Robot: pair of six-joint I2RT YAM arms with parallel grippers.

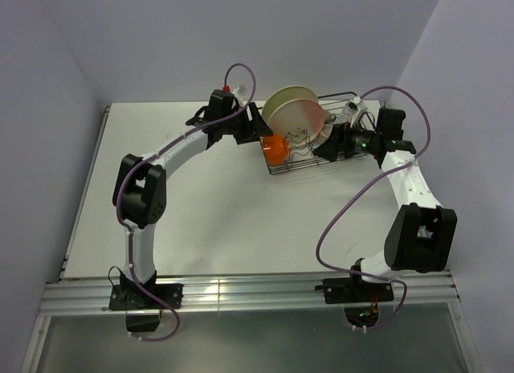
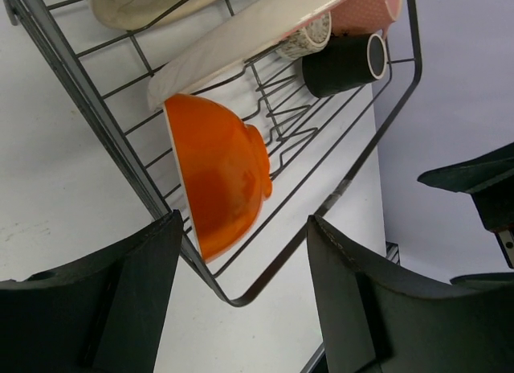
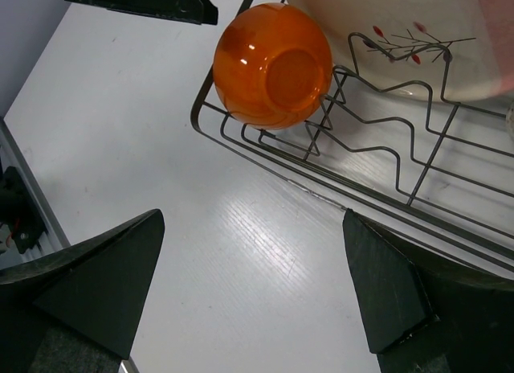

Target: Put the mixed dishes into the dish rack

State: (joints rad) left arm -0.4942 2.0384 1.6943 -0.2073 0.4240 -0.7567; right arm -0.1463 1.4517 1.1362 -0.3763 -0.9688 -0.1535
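Left jaws spread wide and empty, poised at the rack's (image 2: 80,84) left corner. Right jaws released too, gripping nothing, over the front of the rack. The orange bowl (image 2: 217,176) lies on its side inside that left corner, with plates (image 3: 401,35) standing behind it. A dark cup (image 2: 345,63) and pink mug (image 2: 365,11) lie deeper in. Loading looks nearly done; the next move calls for finding any dish outside the rack.
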